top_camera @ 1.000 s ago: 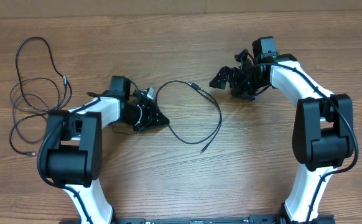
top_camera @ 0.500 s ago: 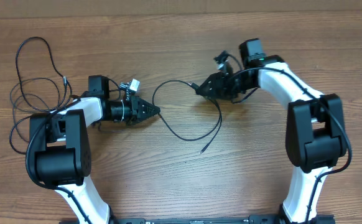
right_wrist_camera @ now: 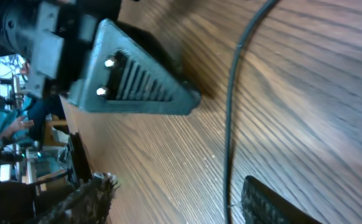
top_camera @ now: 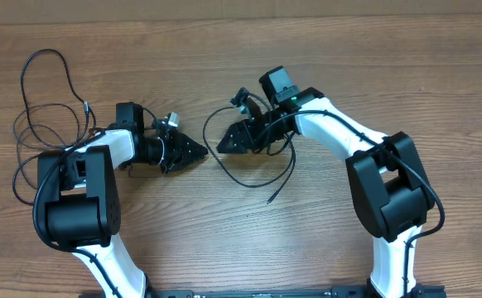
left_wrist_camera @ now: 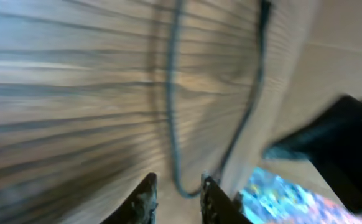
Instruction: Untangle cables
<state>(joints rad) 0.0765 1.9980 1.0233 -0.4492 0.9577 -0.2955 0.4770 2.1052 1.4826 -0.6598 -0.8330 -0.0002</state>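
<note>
Right gripper (right_wrist_camera: pixel 178 193) is spread, cable (right_wrist_camera: pixel 231 112) between its fingers — pinch softly. Left gripper (left_wrist_camera: pixel 176 198) just ahead gapes slightly, empty.

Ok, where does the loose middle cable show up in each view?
Overhead: the loose cable loops mid-frame.
Left wrist: the loose cable is blurred, running up the middle.
Right wrist: the loose cable is a dark line right of centre.
Shared landmark: the left gripper, beside it in all three.
</note>
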